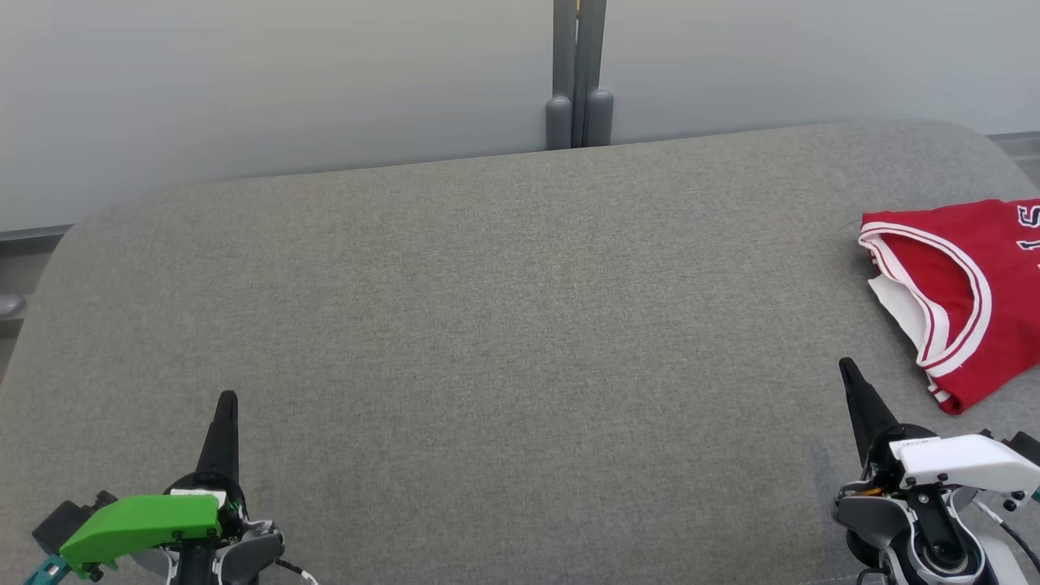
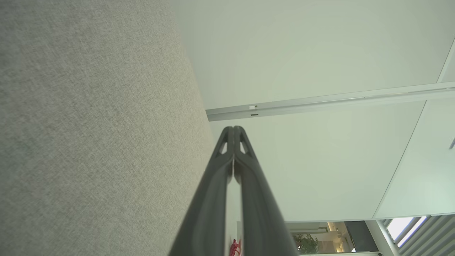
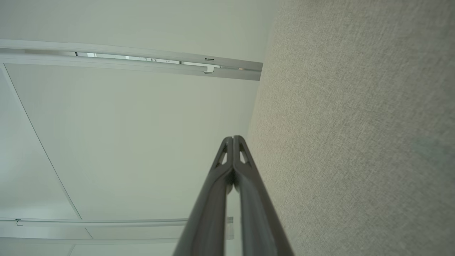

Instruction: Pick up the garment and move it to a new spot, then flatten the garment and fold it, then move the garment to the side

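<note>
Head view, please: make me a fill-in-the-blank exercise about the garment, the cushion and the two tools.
1. The garment lying on the grey cushion is ____ with white trim.
2. The right tool carries a white cover; the left tool carries a ____ one.
3. The garment lies nearer the ____ tool.
4. On each tool the fingertips touch, so both are ____ (open or shut).

Missing words: red; green; right; shut.
</note>
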You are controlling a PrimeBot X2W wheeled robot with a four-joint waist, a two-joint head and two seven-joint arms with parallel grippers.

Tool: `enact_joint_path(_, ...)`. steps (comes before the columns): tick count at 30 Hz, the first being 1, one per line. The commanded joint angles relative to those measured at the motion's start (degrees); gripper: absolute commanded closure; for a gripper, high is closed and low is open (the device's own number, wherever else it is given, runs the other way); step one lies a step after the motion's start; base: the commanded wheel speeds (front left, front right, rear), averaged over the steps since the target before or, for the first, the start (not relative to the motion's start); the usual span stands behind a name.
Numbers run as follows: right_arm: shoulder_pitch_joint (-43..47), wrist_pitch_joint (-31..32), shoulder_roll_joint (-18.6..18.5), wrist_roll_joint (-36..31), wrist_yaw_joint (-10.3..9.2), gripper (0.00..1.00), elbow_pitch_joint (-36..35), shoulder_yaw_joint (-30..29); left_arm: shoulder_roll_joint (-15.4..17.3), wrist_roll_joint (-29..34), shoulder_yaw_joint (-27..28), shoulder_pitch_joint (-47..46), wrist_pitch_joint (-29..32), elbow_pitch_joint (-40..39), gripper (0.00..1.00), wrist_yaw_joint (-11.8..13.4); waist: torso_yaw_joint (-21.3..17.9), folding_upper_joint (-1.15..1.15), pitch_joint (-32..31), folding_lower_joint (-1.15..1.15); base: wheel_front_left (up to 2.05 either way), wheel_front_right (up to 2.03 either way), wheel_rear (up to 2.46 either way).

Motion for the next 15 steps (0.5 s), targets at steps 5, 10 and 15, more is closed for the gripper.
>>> enact_joint_path(5,0.5,0.9,-0.3,3.0,0.03,1.00,-1.0,-0.5,0.4,-2.7,0.3,-1.1,0.9,-0.9,1.00,-0.4,0.1,0.00,0.1,0.00,0.00,0.00,0.00)
enact_joint_path(10,0.7,1.4,-0.3,5.2,0.02,1.00,-1.5,-0.7,0.4,-4.5,0.4,-1.1,1.3,-1.2,1.00,-0.5,0.1,0.00,0.1,0.00,0.00,0.00,0.00)
enact_joint_path(15,1.0,2.0,-0.3,7.2,0.02,1.00,-2.0,-0.9,0.5,-6.5,0.5,-1.2,1.7,-1.6,1.00,-0.6,0.2,0.00,0.2,0.00,0.00,0.00,0.00)
